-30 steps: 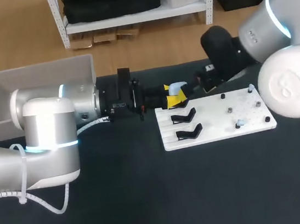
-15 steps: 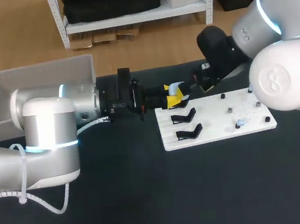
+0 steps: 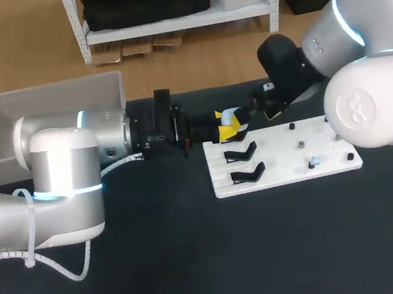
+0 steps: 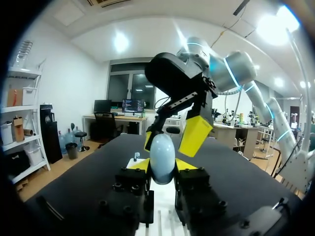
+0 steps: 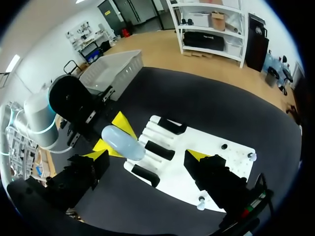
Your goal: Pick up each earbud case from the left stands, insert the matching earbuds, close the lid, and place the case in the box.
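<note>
From above, my left gripper point(image 3: 229, 131) lies level over the far left corner of the white board point(image 3: 287, 173), its yellow tips pinching the one pale blue earbud case point(image 3: 232, 116) from two sides, so that the case is held in the air over the board and not on a stand; my right arm point(image 3: 295, 69) comes in from the right and meets it there, its fingers too hidden in this view to judge; two black stands point(image 3: 241, 153) show on the board's left part, both bare; on its right part lie one small pale blue piece point(image 3: 314, 162) and a few dark pegs point(image 3: 301, 145); one grey box point(image 3: 6, 128) sits at the far left of the black table point(image 3: 197, 263), well apart from the case. In the left wrist view the case is a pale oval between my own two fingers, both yellow tips pressed to its lower sides; the right gripper point(image 4: 172, 138) hangs just beyond and above it, fingers spread wider than the case, one yellow tip to each side of its top; whether they touch it I cannot tell. In the right wrist view my own two fingers stand wide apart, clear of the case; the case lies ahead of them, nearer one finger than the other, clamped between the left gripper's yellow tips beside the board's edge; here three black stands can be counted in a row on the one board, all bare, and the one box shows beyond the left arm.
</note>
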Available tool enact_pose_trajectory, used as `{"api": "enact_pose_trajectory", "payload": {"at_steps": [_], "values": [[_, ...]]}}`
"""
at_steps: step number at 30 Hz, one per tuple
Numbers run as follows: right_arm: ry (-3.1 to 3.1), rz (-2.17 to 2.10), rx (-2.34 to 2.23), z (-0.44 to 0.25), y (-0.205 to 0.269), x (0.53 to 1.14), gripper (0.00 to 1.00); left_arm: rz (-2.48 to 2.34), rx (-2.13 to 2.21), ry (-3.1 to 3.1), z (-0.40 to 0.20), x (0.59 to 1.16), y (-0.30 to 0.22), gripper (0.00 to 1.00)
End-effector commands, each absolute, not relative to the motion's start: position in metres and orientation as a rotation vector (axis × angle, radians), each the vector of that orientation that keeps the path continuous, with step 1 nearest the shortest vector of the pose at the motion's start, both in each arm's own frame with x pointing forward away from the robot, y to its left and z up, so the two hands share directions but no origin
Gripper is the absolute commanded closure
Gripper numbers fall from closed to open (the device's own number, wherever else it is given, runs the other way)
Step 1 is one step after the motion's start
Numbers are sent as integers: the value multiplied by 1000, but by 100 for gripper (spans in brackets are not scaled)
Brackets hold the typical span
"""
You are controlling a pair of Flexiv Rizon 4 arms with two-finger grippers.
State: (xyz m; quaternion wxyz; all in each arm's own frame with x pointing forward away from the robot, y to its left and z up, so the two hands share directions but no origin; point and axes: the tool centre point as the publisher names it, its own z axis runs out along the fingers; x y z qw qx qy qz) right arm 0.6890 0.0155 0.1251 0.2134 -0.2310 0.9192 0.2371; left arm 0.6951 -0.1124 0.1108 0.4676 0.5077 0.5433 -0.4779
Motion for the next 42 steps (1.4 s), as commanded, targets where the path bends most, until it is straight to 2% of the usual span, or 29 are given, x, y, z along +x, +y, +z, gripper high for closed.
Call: {"api": "enact_pose_trajectory", "payload": {"at_steps": [1,21,28,37,42], "values": [[2544,644,-621,125,17,690,0,-1176,1246,1330,110,697,-113,100],[2447,585,-578,158,1,707,0,-1176,1246,1330,110,697,-113,100],[2557,338,-619,160,-40,712,0,-1176,1246,1330,110,697,-113,100],[2758,26,-602,126,-100,731,0,-1176,1246,1330,110,697,-113,100],[2810,-11,-565,106,-120,745,0,-1176,1246,1330,110,697,-113,100]]}}
